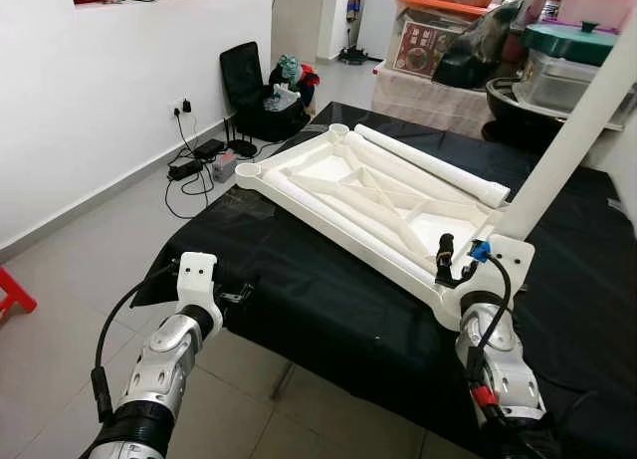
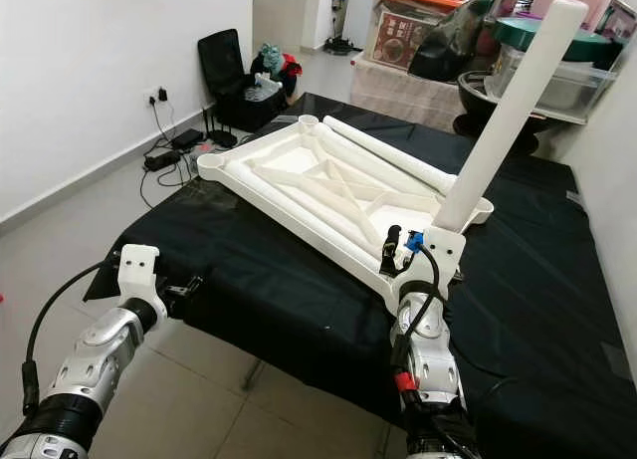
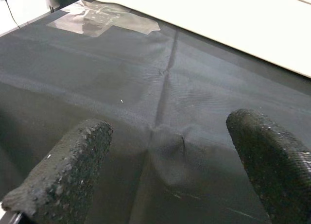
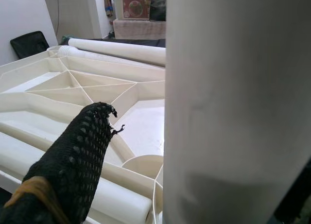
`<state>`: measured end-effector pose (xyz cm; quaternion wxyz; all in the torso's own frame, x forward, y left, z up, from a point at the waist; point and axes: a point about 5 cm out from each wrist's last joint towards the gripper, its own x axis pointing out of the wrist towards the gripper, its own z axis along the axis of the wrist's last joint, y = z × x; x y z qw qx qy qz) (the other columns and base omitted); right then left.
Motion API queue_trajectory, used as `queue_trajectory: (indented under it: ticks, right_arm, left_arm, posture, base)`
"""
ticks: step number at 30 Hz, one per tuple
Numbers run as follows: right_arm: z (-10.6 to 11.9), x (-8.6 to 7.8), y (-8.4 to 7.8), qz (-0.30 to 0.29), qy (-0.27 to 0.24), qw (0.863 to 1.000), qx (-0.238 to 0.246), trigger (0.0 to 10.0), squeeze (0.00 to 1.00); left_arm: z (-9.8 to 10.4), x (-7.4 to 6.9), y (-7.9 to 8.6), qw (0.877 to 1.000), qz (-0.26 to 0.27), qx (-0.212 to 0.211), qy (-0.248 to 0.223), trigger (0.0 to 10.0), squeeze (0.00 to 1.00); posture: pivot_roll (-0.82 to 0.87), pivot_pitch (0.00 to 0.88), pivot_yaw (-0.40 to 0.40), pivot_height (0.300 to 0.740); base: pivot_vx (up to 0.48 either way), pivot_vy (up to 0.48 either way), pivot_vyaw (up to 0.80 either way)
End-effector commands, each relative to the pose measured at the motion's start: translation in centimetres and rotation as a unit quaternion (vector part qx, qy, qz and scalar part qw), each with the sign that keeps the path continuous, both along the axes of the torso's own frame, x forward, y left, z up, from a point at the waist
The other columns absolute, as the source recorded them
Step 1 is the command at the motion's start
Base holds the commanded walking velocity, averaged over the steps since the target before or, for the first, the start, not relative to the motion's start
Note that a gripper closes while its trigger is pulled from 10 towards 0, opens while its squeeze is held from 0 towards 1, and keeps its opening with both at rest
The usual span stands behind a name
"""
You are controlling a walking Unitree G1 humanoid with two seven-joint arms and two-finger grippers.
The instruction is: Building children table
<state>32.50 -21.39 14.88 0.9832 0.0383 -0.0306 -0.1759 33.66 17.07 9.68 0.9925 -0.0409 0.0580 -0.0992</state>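
Black cloth covered the table (image 1: 328, 310) where the upturned white tabletop (image 1: 368, 195) lay. At its near corner our right pincer (image 2: 396, 248) was open beside an upright leg (image 2: 503, 120); unseated, it could tip. Our left pincer (image 1: 234, 298) hung open beside the tabletop.

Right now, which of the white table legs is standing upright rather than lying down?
The leg at the tabletop's near right corner, by the right gripper. It rises tilted from its socket; the other legs lie flat on the upturned tabletop.
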Motion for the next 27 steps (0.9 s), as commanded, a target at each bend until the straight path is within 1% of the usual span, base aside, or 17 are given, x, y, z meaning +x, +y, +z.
queue_trajectory:
  ticks: [1,2,3,5,7,9,10,11,13,14,15,16,17,23,25,26,27]
  right_arm:
    - [-0.1,-0.3,-0.4,-0.006,0.001,1.0,-0.005,10.0,0.31]
    - [-0.1,-0.3,-0.4,-0.006,0.001,1.0,-0.005,10.0,0.31]
    - [0.0,-0.3,-0.5,-0.005,-0.001,1.0,-0.004,10.0,0.42]
    - [0.1,-0.3,-0.6,-0.005,-0.003,1.0,-0.006,10.0,0.42]
    - [0.6,-0.1,-1.0,0.0,-0.011,1.0,-0.015,10.0,0.36]
    - [0.8,-0.1,-1.1,0.001,-0.015,1.0,-0.018,10.0,0.36]
    - [1.0,0.0,-1.3,0.007,-0.021,1.0,-0.021,10.0,0.33]
    - [1.0,0.0,-1.3,0.007,-0.021,1.0,-0.021,10.0,0.33]
    - [1.2,0.1,-2.6,0.033,-0.031,0.998,-0.032,10.0,0.25]
    - [1.2,0.1,-2.6,0.033,-0.031,0.998,-0.032,10.0,0.25]
    - [1.2,0.1,-3.2,0.039,-0.031,0.998,-0.039,10.0,0.22]
    - [1.2,0.1,-3.2,0.039,-0.031,0.998,-0.039,10.0,0.22]
    - [1.2,0.1,-3.7,0.041,-0.027,0.998,-0.046,10.0,0.0]
    - [1.3,0.2,-4.0,0.06,-0.03,0.997,-0.047,10.0,0.0]
    - [1.3,0.3,-3.5,0.092,-0.036,0.994,-0.044,10.0,0.0]
    - [1.3,0.3,-3.5,0.092,-0.036,0.994,-0.044,10.0,0.0]
    - [1.3,0.4,-3.2,0.106,-0.037,0.993,-0.045,10.0,0.0]
  left_arm:
    - [-0.3,0.0,-0.2,1.0,-0.005,0.001,0.005,10.0,0.0]
    - [-0.3,0.0,-0.2,1.0,-0.005,0.001,0.005,10.0,0.0]
    - [-0.3,0.0,-0.2,1.0,-0.006,0.001,0.006,10.0,0.0]
    - [-0.3,0.0,-0.2,1.0,-0.006,0.002,0.006,10.0,0.0]
    - [-0.3,0.0,-0.2,1.0,-0.005,0.002,0.006,10.0,0.0]
    - [-0.3,0.0,-0.2,1.0,-0.005,0.002,0.006,10.0,0.0]
    - [-0.3,0.0,-0.2,1.0,-0.005,0.002,0.006,10.0,0.0]
    - [-0.3,0.0,-0.2,1.0,-0.005,0.002,0.006,10.0,0.0]
    - [-0.3,0.0,-0.1,1.0,-0.005,0.003,0.006,10.0,0.0]
    - [-0.3,0.0,-0.1,1.0,-0.005,0.003,0.006,10.0,0.0]
    - [-0.3,0.0,0.0,1.0,-0.004,0.003,0.006,10.0,0.0]
    - [-0.3,0.0,0.0,1.0,-0.004,0.003,0.006,10.0,0.0]
    - [-0.3,0.0,0.0,1.0,-0.004,0.003,0.006,10.0,0.0]
    - [-0.3,0.0,0.0,1.0,-0.004,0.003,0.006,10.0,0.0]
    - [-0.4,0.0,0.0,1.0,-0.005,0.003,0.006,10.0,0.0]
    - [-0.4,0.0,0.0,1.0,-0.005,0.003,0.006,10.0,0.0]
    - [-0.4,0.0,0.0,1.0,-0.006,0.004,0.006,10.0,0.0]
  posture:
    - [0.02,0.0,-0.094,0.74]
    - [0.02,0.0,-0.094,0.74]
    - [0.02,0.0,-0.093,0.74]
    - [0.02,0.0,-0.094,0.74]
    - [0.03,0.0,-0.094,0.74]
    - [0.03,0.0,-0.094,0.74]
    - [0.03,0.0,-0.095,0.74]
    - [0.03,0.0,-0.095,0.74]
    - [0.03,0.0,-0.097,0.74]
    - [0.03,0.0,-0.097,0.74]
    - [0.03,0.0,-0.097,0.74]
    - [0.03,0.0,-0.097,0.74]
    - [0.03,0.0,-0.097,0.74]
    - [0.03,0.0,-0.097,0.74]
    - [0.04,0.0,-0.097,0.74]
    - [0.04,0.0,-0.097,0.74]
    - [0.04,0.0,-0.097,0.74]
  base:
    - [0.0,0.0,0.0]
    - [0.0,0.0,0.0]
    - [0.0,0.0,0.0]
    - [0.0,0.0,0.0]
    - [0.0,0.0,0.0]
    - [0.0,0.0,0.0]
    - [0.0,0.0,0.0]
    - [0.0,0.0,0.0]
    - [0.0,0.0,0.0]
    - [0.0,0.0,0.0]
    - [0.0,0.0,0.0]
    - [0.0,0.0,0.0]
    - [0.0,0.0,0.0]
    - [0.0,0.0,0.0]
    - [0.0,0.0,0.0]
    - [0.0,0.0,0.0]
    - [0.0,0.0,0.0]
